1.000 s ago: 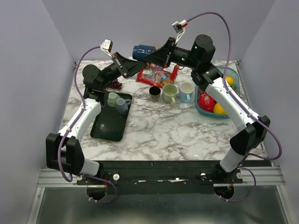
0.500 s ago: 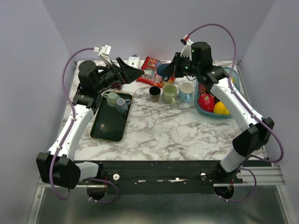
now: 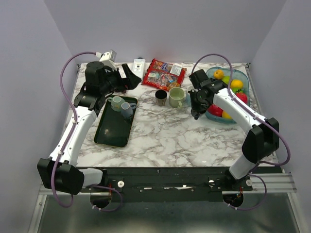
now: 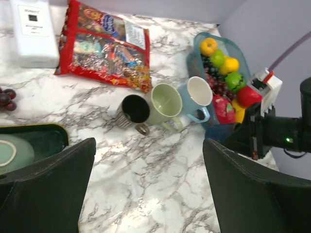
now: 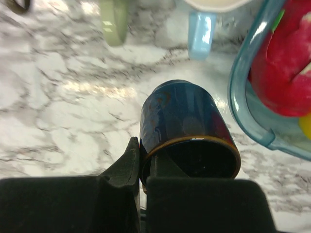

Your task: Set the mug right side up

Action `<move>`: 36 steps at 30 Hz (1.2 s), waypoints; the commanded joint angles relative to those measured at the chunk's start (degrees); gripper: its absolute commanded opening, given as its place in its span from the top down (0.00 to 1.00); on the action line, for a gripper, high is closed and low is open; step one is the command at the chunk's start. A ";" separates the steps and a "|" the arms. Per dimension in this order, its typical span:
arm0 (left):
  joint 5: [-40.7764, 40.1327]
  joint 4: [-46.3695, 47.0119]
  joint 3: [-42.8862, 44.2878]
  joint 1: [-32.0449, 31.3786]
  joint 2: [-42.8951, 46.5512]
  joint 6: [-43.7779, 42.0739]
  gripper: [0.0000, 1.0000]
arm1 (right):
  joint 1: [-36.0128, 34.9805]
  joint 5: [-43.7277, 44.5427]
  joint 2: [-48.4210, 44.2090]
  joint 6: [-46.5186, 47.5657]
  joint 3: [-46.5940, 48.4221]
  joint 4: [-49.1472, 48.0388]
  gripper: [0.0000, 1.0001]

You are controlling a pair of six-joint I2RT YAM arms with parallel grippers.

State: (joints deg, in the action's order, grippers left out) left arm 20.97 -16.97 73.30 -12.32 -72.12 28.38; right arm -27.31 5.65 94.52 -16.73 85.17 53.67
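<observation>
The mug (image 5: pixel 184 116) is dark blue with a brown rim. Its mouth faces up at the right wrist camera and its base points down at the marble table (image 5: pixel 58 97). My right gripper (image 5: pixel 144 155) is shut on its rim, one finger inside and one outside. From above, that gripper (image 3: pixel 196 108) hangs low between the row of cups and the fruit tub and covers most of the mug. My left gripper (image 4: pixel 150 194) is open with nothing between its fingers (image 4: pixel 48 189). It is held high over the table's back left (image 3: pixel 130 77).
A black cup (image 3: pixel 161 97), a green mug (image 3: pixel 176 96) and a light blue mug (image 4: pixel 197 94) stand in a row just behind the held mug. The fruit tub (image 3: pixel 243 85) is at its right. A dark tray (image 3: pixel 112 130) with two cups lies left; a snack bag (image 3: pixel 163 74) and white box (image 3: pixel 138 64) lie behind.
The left gripper has opened, let go of the mug and pulled back to the left. The right arm has carried the mug from high at the back down in front of the light blue mug.
</observation>
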 commanded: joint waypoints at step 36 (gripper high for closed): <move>-15.25 -9.30 -2.11 0.36 -3.82 -1.49 0.01 | -1.08 8.58 7.53 2.23 -4.40 -9.03 0.35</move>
State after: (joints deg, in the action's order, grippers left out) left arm 11.31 -22.44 71.09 -12.12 -75.20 26.79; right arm -28.08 12.25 105.10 -12.43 77.82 41.21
